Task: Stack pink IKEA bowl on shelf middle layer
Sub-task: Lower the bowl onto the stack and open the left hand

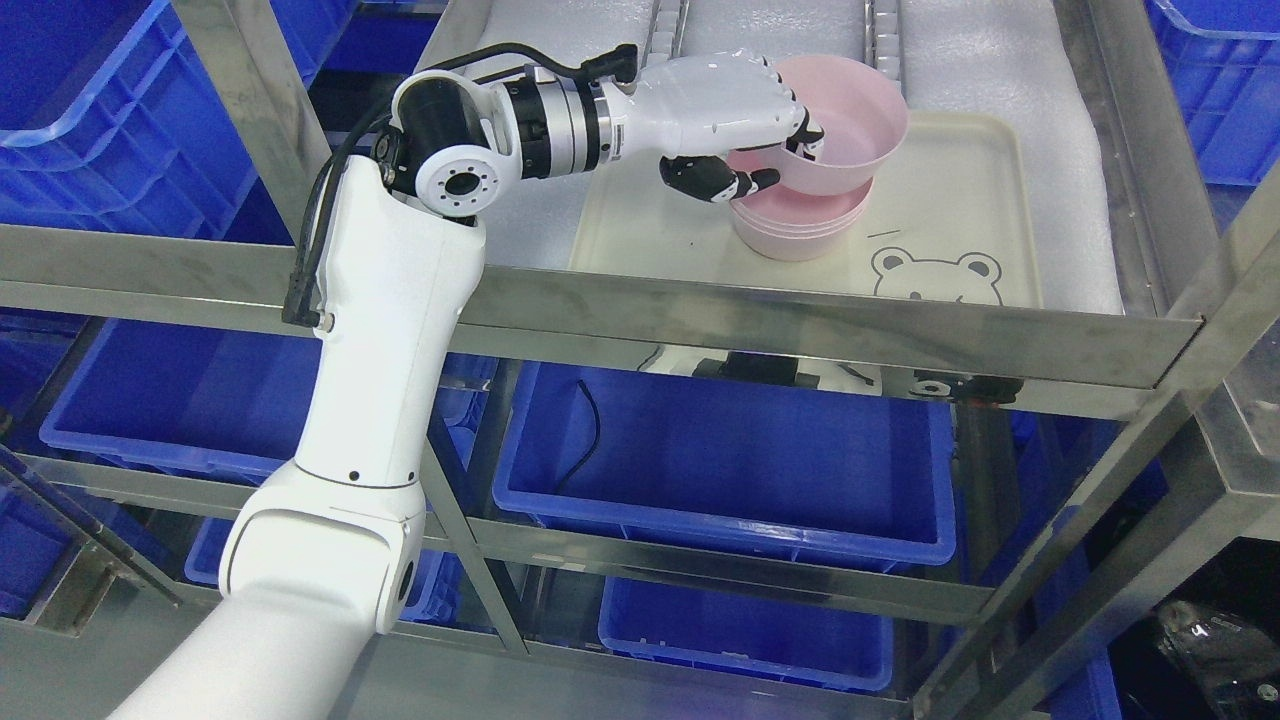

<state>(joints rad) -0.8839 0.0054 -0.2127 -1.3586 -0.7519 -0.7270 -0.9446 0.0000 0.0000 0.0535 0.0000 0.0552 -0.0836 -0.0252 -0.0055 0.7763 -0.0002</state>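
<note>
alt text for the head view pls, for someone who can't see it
The robot's left hand holds a pink bowl tilted above a stack of pink bowls on a cream tray on a metal shelf. Blue bins sit on the layers below.

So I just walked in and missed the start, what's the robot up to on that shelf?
The robot's left hand grips a pink bowl by its rim and holds it tilted over a stack of pink bowls. The stack stands on a cream tray with a bear drawing, on the metal shelf. The held bowl is not yet seated flat in the stack. The right arm is out of view.
</note>
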